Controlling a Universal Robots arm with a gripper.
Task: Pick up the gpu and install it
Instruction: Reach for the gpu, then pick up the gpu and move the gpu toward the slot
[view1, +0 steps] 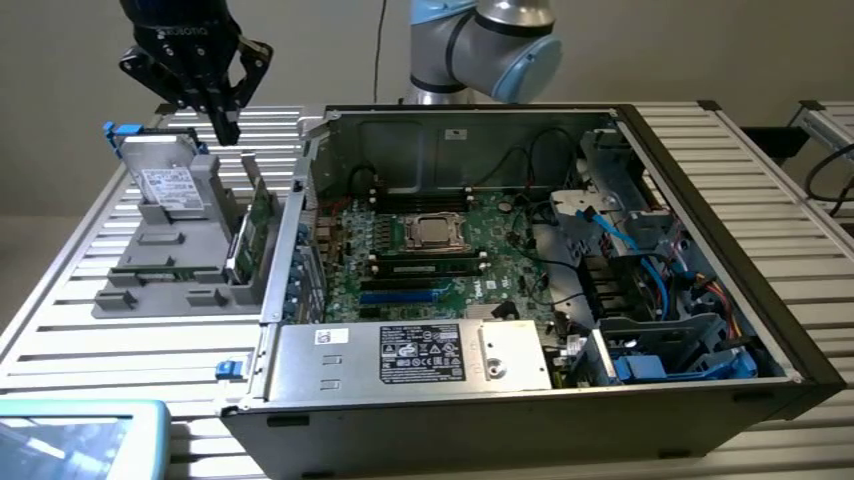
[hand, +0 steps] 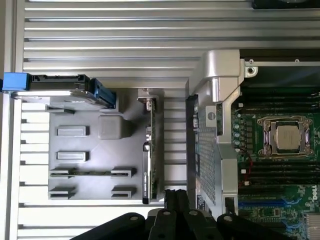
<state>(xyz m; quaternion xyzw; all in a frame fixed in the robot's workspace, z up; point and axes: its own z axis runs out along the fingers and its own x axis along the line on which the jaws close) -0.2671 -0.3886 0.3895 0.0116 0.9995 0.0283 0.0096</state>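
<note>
The gpu stands on edge in a gray holder on the slatted counter, just beside the open computer case at the exterior view's right. Beyond it in the same holder leans a silver hard drive. Above them hangs the end effector, fingers pressed together, gripping nothing, apart from the card.

Exterior angles down; wrist, apparently overhead, shares the holder.
</note>
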